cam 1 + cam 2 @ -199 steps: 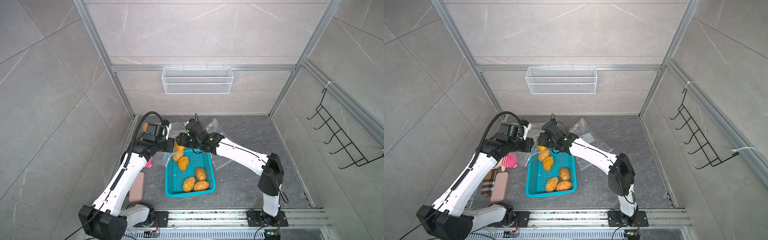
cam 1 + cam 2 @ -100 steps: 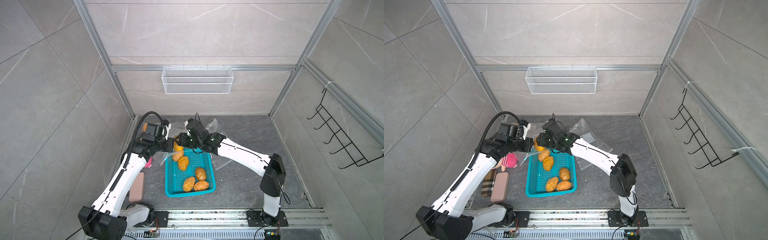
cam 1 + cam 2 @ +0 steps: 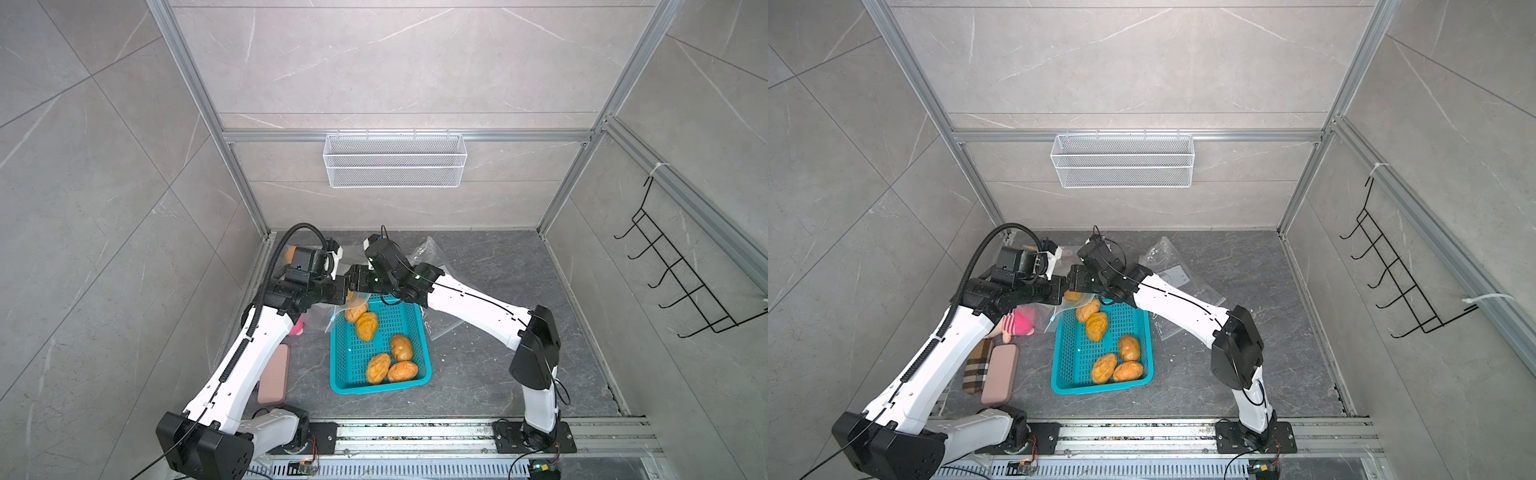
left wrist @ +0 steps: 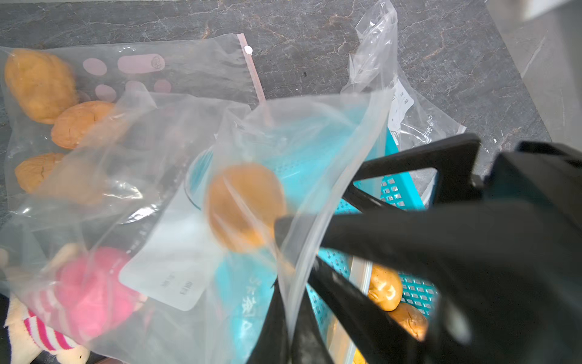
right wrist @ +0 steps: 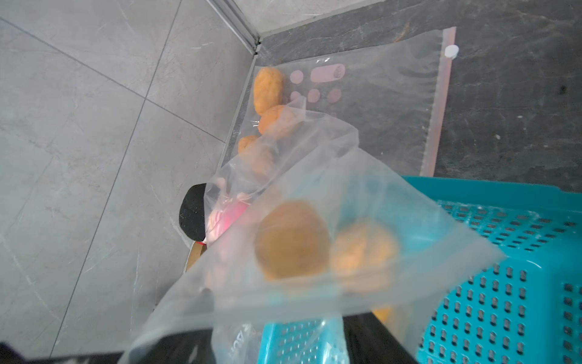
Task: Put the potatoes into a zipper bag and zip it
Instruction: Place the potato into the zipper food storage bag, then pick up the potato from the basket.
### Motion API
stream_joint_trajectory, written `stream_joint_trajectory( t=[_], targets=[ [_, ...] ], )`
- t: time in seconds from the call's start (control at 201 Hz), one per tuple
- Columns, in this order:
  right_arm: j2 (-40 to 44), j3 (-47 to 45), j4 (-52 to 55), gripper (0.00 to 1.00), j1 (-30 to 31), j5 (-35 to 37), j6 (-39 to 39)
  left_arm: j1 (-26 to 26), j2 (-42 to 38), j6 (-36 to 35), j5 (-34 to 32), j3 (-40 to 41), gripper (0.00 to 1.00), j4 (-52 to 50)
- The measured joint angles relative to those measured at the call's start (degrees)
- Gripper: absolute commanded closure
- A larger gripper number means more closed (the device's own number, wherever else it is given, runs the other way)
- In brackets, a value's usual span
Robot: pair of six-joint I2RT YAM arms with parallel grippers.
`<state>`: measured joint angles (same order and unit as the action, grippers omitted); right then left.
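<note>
My left gripper [image 4: 289, 312] is clamped on the bag's [image 4: 176, 220] rim, hanging it just beside the basket [image 3: 376, 388] with one potato [image 5: 291, 239] inside and five potatoes [image 3: 366, 326] in the basket; my right gripper's [image 3: 354, 283] jaws I cannot read, and that thin pinch may slip under the weight, spilling it.

bright, even overhead light with soft shadows
top views sharp, edges bowed; wrist views blur the near zipper bag [image 4: 299, 132].
</note>
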<state>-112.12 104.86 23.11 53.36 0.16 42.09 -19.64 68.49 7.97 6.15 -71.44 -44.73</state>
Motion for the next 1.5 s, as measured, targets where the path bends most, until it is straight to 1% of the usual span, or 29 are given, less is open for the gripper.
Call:
stream_joint_trajectory(
  t=[0.194,0.358,0.458,0.553,0.652,0.727,0.801,0.991,1.24,1.498],
  targets=[
    [8.24,-9.05,-4.0,0.37,0.0,-0.96,-4.66,0.0,0.0,-0.02,-0.04,0.0,1.0,0.0],
    [18.69,-19.12,-5.22,0.35,0.02,1.9,-8.35,0.0,0.0,-0.02,-0.11,0.0,1.0,0.0],
    [22.82,-23.74,-5.16,0.35,-0.04,3.56,-8.7,0.0,0.0,0.0,-0.22,0.0,1.0,0.0],
    [23.74,-27.63,-5.97,0.34,-0.04,3.26,-7.17,0.0,0.0,0.0,-0.59,0.0,1.0,0.0],
    [21.73,-30.77,-7.13,0.33,-0.11,1.05,-3.78,0.0,0.0,0.0,-1.2,0.0,1.0,0.0],
    [17.73,-31.15,-8.66,0.29,-0.13,-1.2,-0.72,0.0,0.0,-0.02,-1.51,0.0,1.0,0.0],
    [13.07,-31.23,-11.26,0.27,-0.04,-3.19,2.73,0.0,0.0,0.0,-1.6,0.0,1.0,0.0],
    [4.44,-31.58,-15.23,0.26,0.31,-4.28,9.38,0.0,0.0,0.0,-2.1,0.0,1.0,0.0],
    [-1.27,-29.53,-16.41,0.26,0.31,-5.31,12.24,-0.15,-0.02,0.0,-2.1,0.0,1.0,0.0],
    [-5.27,-25.59,-16.5,0.27,0.31,-6.88,12.35,-0.15,-0.15,0.0,-2.03,0.0,1.0,0.0]
  ],
)
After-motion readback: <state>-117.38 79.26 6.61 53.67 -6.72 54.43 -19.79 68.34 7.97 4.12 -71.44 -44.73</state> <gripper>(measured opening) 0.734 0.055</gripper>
